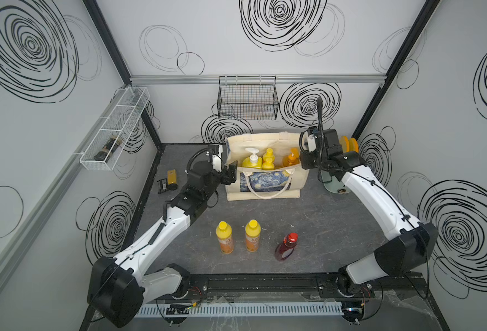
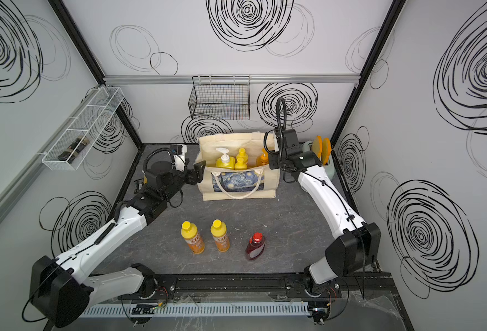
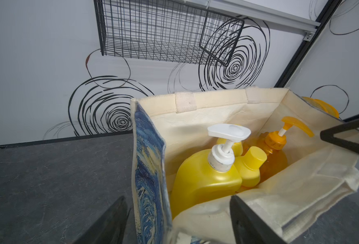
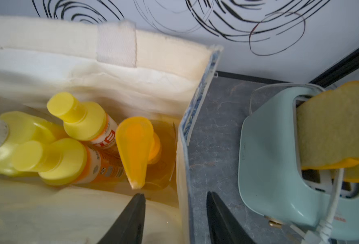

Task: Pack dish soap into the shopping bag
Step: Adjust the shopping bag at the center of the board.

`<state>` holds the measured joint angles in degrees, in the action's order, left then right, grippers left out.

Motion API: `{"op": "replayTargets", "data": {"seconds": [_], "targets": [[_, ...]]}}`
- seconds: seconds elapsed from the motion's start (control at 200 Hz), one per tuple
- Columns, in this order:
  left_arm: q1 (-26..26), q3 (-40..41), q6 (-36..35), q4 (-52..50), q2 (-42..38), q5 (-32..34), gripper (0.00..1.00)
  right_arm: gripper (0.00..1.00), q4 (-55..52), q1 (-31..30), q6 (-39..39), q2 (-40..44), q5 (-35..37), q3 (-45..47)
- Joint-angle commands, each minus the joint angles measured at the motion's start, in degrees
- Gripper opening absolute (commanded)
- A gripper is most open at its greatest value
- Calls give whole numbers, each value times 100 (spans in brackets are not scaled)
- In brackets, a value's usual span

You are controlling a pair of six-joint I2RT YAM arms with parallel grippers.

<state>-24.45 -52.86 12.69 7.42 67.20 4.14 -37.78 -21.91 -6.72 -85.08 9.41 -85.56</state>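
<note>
Cream bag [image 1: 298,183] stands at the back of your grey table [image 1: 322,229], mouth up. Four bottles are inside it: a yellow bottle [image 3: 201,181] with a white pump, two orange bottles [image 4: 68,162] and an amber bottle [image 4: 132,147] at the right end. Another orange pair [image 1: 225,238] and a red bottle [image 1: 285,248] sit on the table in front, well apart from the bag. Your left claw [image 3: 176,197] is released, jaws wide, with the bag's left wall between them. Your right claw [image 4: 174,193] is released too: one finger inside the bag near the amber bottle, the other outside, the right wall between them. A pale green toaster [image 4: 267,158] sits near that wall
</note>
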Motion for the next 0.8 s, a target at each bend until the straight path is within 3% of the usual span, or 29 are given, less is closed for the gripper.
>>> {"op": "replayTargets", "data": {"seconds": [0.0,0.04,0.275,0.435,0.796], "targets": [[-78,-77,184,247,-138,32,93,56,245,-59,-92,323,2,396],[-133,-137,180,217,-82,54,100,56,245,-87,-96,392,14,486],[-389,-339,72,94,322,280,97,58,206,-191,-136,841,-82,998],[-421,-50,-25,162,443,210,99,59,300,-299,-26,1161,-712,1058],[-456,131,-327,267,450,91,100,55,-143,-1573,161,1767,-834,601]]}}
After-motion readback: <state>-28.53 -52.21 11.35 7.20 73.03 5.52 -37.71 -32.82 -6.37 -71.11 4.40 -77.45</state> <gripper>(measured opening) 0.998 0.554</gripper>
